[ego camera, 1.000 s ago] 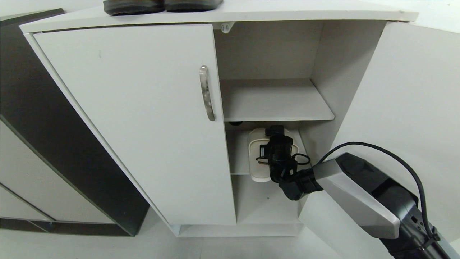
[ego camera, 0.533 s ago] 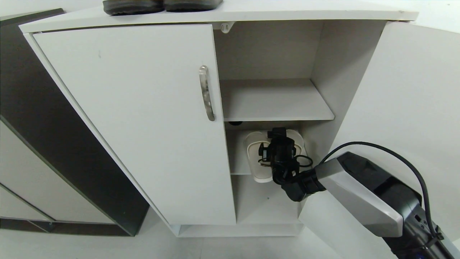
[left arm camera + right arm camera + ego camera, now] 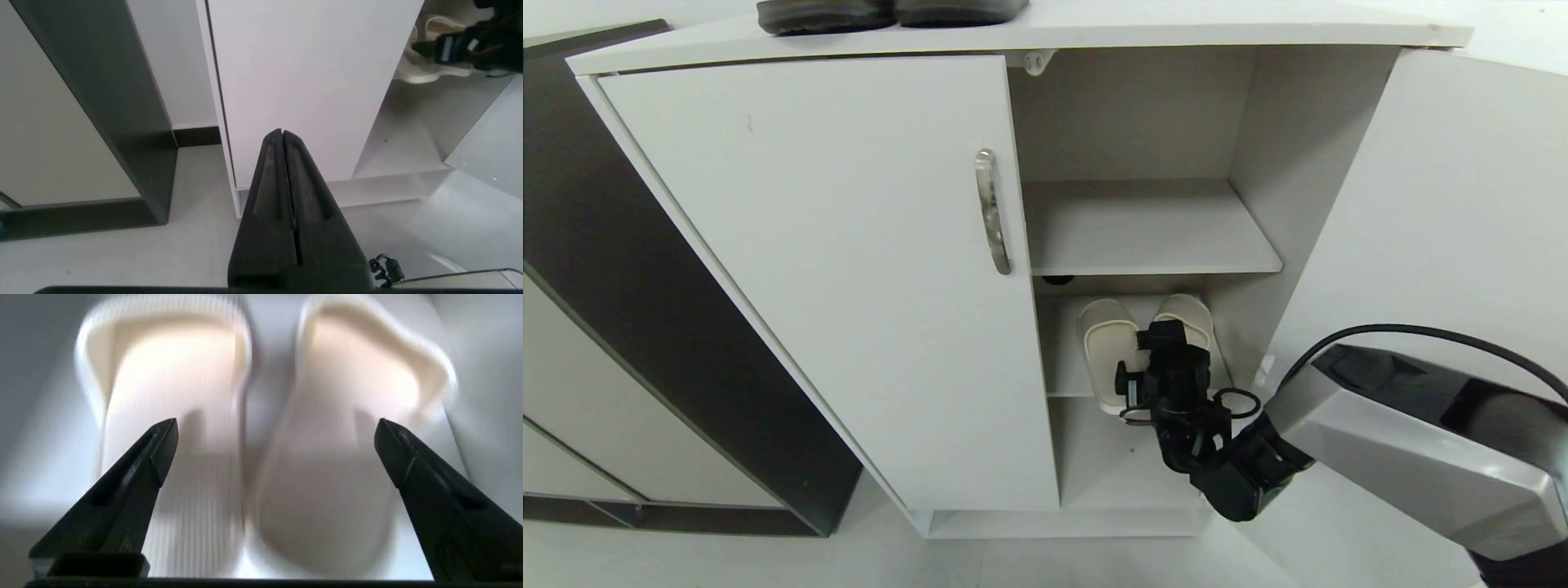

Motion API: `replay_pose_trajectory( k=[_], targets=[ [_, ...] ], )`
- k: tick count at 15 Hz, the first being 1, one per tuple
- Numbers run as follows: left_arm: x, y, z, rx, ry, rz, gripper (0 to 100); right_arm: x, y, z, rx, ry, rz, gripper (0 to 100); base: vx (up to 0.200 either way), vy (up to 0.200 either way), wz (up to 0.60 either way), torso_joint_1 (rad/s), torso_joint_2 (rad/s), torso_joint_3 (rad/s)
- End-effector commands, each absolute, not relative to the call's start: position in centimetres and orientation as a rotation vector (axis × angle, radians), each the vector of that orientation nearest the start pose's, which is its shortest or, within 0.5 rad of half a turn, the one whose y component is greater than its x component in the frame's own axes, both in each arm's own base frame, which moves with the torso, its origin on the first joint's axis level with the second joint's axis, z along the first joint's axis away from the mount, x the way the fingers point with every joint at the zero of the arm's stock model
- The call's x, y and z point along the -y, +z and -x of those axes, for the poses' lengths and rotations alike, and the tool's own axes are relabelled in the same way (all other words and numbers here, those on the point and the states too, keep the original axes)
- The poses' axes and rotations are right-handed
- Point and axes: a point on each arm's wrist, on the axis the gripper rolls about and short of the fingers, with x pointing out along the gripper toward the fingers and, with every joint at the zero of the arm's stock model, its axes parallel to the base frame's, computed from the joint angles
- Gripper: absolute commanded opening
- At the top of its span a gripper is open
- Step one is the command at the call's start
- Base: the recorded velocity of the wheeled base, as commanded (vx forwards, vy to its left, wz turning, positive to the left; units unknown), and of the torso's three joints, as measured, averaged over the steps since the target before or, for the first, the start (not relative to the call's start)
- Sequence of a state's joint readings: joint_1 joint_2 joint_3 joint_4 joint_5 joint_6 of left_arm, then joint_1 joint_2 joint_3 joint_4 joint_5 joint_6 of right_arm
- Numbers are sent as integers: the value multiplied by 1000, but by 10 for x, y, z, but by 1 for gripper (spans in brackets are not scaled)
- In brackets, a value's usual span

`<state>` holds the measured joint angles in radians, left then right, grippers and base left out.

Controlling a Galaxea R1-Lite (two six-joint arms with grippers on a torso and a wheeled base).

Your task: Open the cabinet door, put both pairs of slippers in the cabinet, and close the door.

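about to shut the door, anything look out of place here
The dark slippers sit on top of the cabinet, not inside. The white pair lies side by side on the middle shelf, one heel seemingly overhanging its front edge.

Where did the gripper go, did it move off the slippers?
Yes. The right gripper has pulled back toward the front edge of the shelf, off the slippers, which lie there side by side.
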<state>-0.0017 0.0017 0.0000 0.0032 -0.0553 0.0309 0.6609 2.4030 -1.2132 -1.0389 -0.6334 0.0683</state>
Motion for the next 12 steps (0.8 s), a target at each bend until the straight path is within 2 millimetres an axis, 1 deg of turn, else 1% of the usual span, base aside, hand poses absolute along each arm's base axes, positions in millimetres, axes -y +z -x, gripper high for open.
replay_pose_trajectory(
  k=[1,2,5,8,12],
  targets=[
    [1,75,23,-4,-57,-31,0,-261,78,-330,-77,65,-10,100,0,0,0,0,0,0],
    [1,75,23,-4,-57,-31,0,-262,78,-324,-77,76,-8,100,0,0,0,0,0,0],
    [1,75,23,-4,-57,-31,0,-267,79,-318,-76,94,-8,100,-200,0,0,2,7,4],
    [1,75,23,-4,-57,-26,0,-265,78,-315,-74,96,-10,100,-200,0,0,-2,2,2],
    [1,75,23,-4,-55,-26,0,-264,77,-314,-78,97,-6,100,0,0,0,0,0,0]
  ],
)
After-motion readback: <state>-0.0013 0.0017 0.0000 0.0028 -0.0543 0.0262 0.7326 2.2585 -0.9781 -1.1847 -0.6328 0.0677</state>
